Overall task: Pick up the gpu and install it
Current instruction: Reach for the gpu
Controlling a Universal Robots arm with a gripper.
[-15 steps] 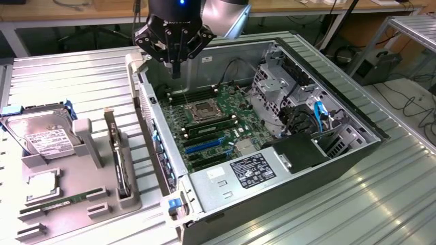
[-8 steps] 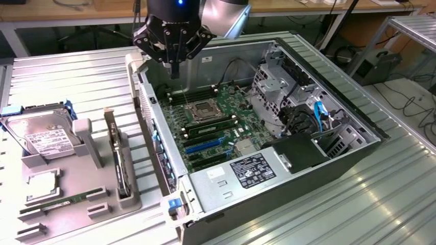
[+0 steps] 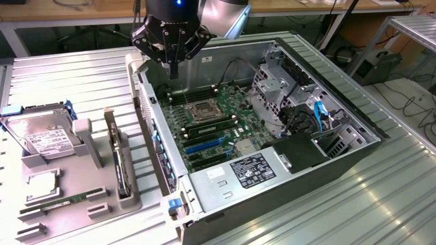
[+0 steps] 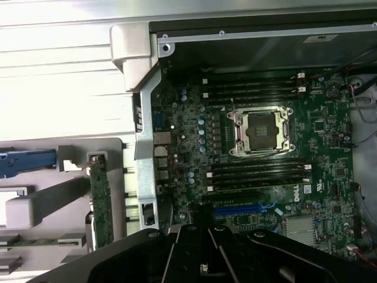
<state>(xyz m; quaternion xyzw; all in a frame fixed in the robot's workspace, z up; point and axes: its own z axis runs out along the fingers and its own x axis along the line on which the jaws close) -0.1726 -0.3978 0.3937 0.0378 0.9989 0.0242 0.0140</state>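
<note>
One gpu (image 3: pixel 121 161), slim dark card on edge in grey holder (image 3: pixel 129 199), fingers (image 3: pixel 173 69) together

An open case (image 3: pixel 225 191) is lying on a ribbed metal table (image 3: pixel 381 204), showing its motherboard (image 3: pixel 228 122) and CPU socket (image 3: pixel 204 111), while at the exterior view's left a grey tray (image 3: pixel 71 227) is holding a hard drive (image 3: pixel 44 138) at its far end and a RAM stick (image 3: pixel 58 203) nearer.

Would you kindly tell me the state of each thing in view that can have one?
pincer: shut, empty, above the case.
gpu: standing on edge in the grey holder, not gripped.
computer case: side open, motherboard exposed.
CPU socket: empty.
hard drive: resting in the holder.
</note>
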